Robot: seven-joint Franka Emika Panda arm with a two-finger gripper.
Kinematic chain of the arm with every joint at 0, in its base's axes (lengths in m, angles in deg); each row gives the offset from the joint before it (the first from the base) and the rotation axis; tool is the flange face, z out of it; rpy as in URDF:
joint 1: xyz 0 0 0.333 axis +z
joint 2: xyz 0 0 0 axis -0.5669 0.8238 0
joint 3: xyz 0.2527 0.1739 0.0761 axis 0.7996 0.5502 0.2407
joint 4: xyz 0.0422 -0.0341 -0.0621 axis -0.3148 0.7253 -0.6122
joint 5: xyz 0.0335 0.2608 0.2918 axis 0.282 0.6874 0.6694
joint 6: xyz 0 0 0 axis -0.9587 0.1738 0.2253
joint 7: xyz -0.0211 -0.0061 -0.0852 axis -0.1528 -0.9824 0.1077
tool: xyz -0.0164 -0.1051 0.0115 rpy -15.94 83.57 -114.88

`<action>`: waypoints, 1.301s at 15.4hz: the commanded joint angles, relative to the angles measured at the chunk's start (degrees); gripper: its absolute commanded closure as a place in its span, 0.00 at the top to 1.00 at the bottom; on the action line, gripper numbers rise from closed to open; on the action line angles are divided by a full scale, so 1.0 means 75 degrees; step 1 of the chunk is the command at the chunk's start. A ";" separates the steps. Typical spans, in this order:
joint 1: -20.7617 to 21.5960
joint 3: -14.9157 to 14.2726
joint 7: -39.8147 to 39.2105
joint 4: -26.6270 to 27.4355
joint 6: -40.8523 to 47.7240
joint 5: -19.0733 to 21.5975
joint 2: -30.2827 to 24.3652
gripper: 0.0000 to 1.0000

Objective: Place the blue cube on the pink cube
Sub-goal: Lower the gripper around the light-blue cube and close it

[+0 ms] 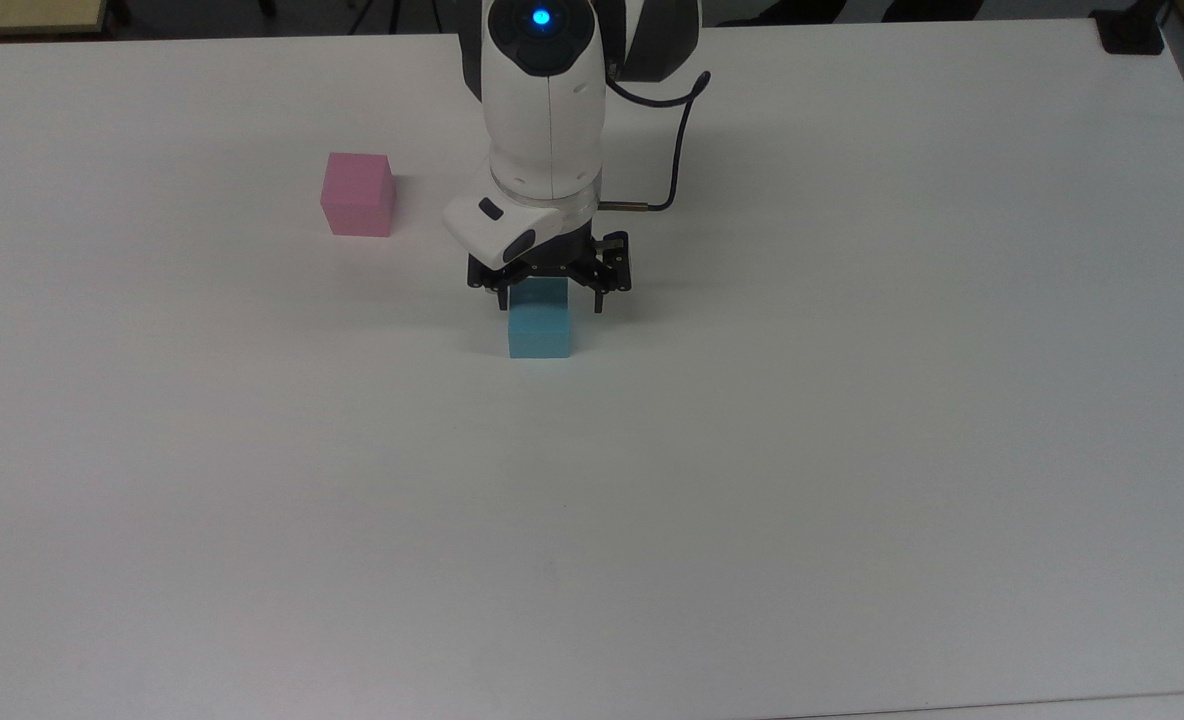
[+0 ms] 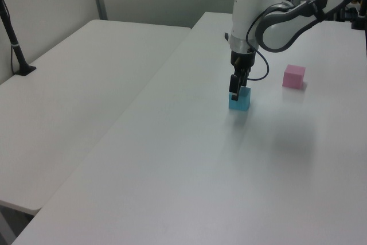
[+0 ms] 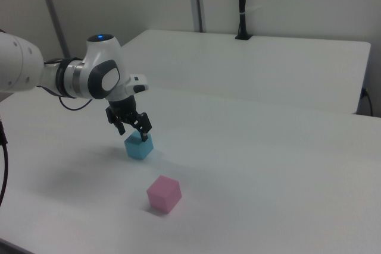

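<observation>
On the white bench [image 1: 852,450] sit 2 cubes: 1 blue cube [image 1: 539,327] between the open gripper's [image 1: 549,296] fingers, 1 pink cube [image 1: 357,194] at its 10 o'clock in the top view.

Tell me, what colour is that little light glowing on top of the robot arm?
Blue light; the top view shows it best.

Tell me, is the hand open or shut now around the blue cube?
Open. In the top view the hand straddles the blue cube, with a clear gap visible only beside the right finger.
</observation>
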 commanded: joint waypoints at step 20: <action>-0.0526 -0.0067 0.0186 0.0001 0.2322 -0.0274 -0.1425 0.42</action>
